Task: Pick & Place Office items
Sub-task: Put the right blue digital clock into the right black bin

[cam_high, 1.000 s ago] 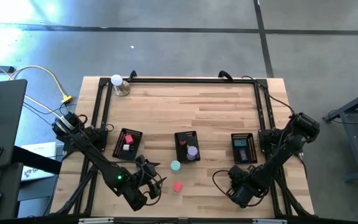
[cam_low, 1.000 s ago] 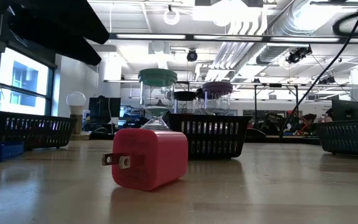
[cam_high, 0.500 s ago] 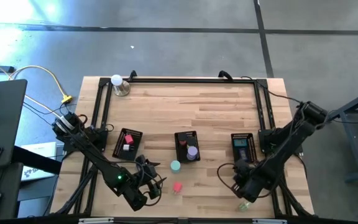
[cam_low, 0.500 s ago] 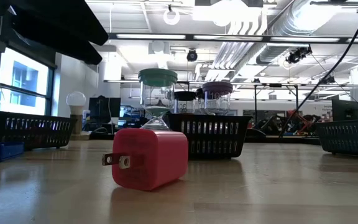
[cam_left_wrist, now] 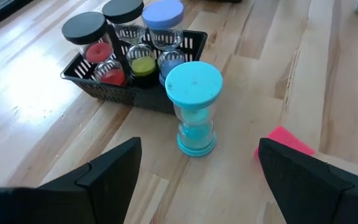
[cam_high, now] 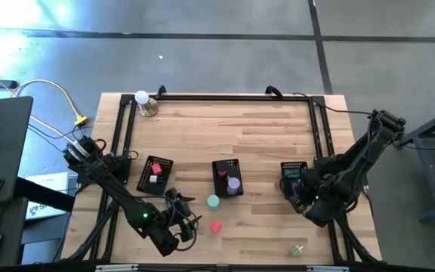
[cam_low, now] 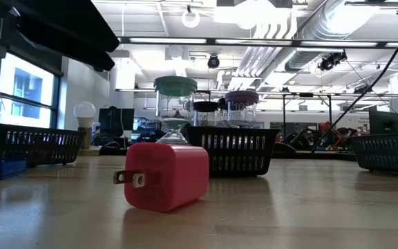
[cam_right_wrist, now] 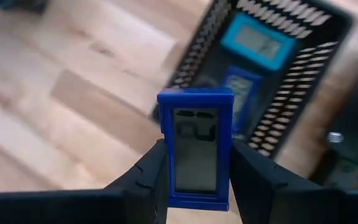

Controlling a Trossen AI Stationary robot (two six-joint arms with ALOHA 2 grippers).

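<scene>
The right end effector (cam_right_wrist: pixel 194 163) is clamped on a blue digital timer (cam_right_wrist: pixel 196 147), held above the desk (cam_high: pixel 255 128) beside the right black mesh tray (cam_high: pixel 296 180). The left end effector (cam_left_wrist: pixel 197 163), fingers apart, hovers near the teal sand timer (cam_left_wrist: pixel 194 107) and red plug block (cam_left_wrist: pixel 284 140).

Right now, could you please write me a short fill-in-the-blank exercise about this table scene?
1. The right gripper is shut on a small ____ timer.
2. The teal hourglass stands on the ____, outside the middle tray.
3. The left gripper is ____ and holds nothing.
4. The pink charger lies on its ____.

Missing words: blue; table; open; side
</scene>
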